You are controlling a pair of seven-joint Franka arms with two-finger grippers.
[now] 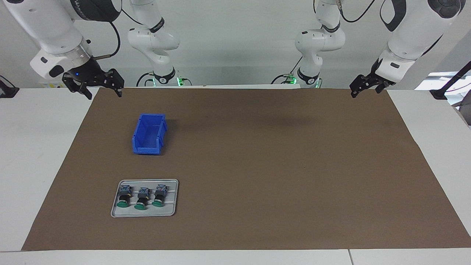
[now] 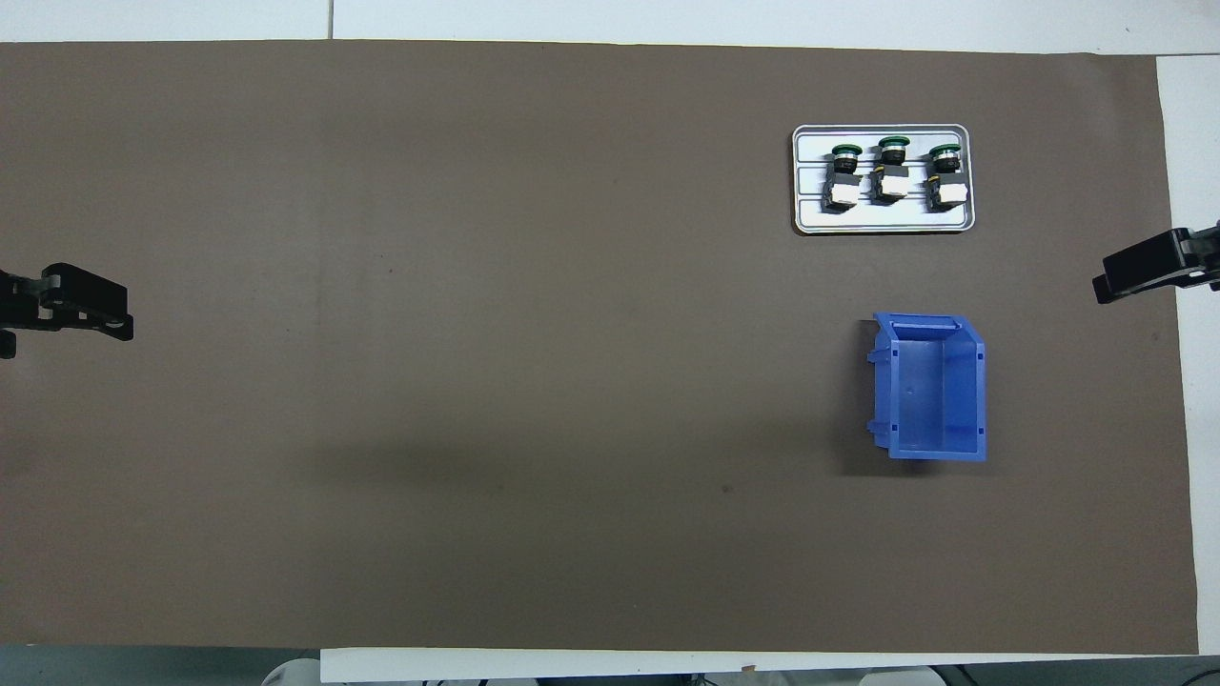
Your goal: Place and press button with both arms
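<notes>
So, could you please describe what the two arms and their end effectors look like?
Both arms are large, white and smoothly rounded, with dark grey bands at the joints and black cables looping along them. Green lights glow at their bases. The right arm has a silvery wrist ring and a small blue light above its black, angular end effector. The left arm ends in a matching black two-finger end effector.

Both claws hang open and apart from everything, the left gripper (image 1: 362,85) and the right gripper (image 1: 100,85) each over its own end of the brown mat (image 1: 279,173). Under and ahead of the left one the mat lies bare. Ahead of the right one stands the blue bin (image 1: 148,139), and farther out the tray (image 1: 145,213) with three buttons (image 1: 141,198), a bare strip between them.
</notes>
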